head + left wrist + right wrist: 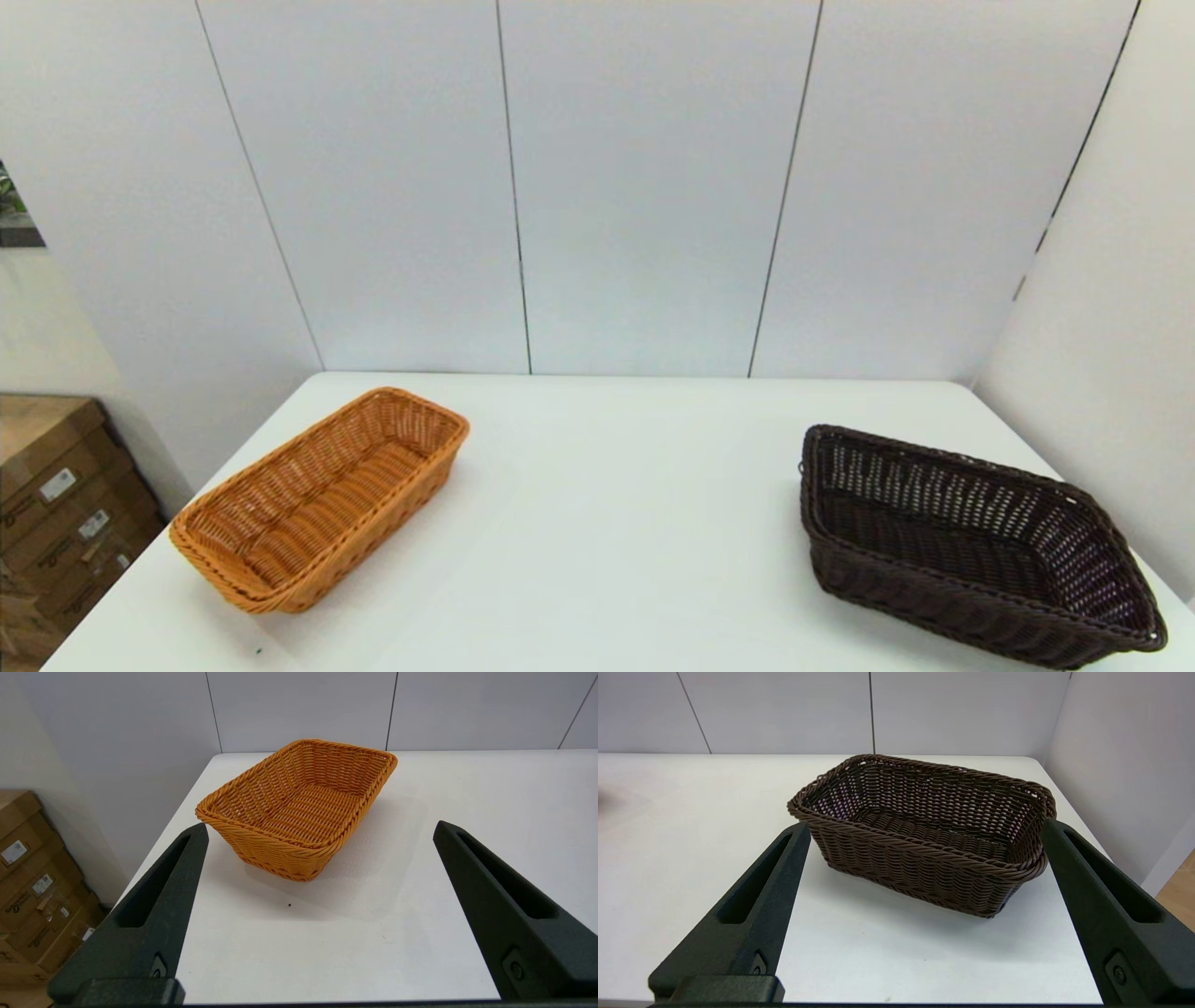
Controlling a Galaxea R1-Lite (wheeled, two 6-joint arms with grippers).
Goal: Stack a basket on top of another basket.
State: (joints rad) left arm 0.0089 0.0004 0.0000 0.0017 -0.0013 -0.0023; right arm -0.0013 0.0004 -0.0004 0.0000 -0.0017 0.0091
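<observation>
1. Two baskets well apart on table (607, 523): dark brown basket (971, 541) lower right of head view, orange-tan basket (322, 499) lower left.
2. Right gripper (924, 826) and left gripper (320, 826): fingers spread, holding nothing.
3. Risk: gripping one rim tilts the basket; misaligned nesting jams it.

Dark basket (971, 546), orange basket (322, 499) well apart

**Woven wicker on a smooth matt counter**

The dark brown basket (924, 835) was woven wicker, its strands slightly glossy, with an open-weave side and a thick twisted rim. The orange-tan basket (299, 807) was the same ribbed wicker, tighter in weave, with a braided rim. The white counter (607, 523) looked smooth and matt. Each tool's fingers (752, 914) looked like matt black, finely grained plastic. The cardboard boxes (56, 504) beside the counter were dull brown.
</observation>
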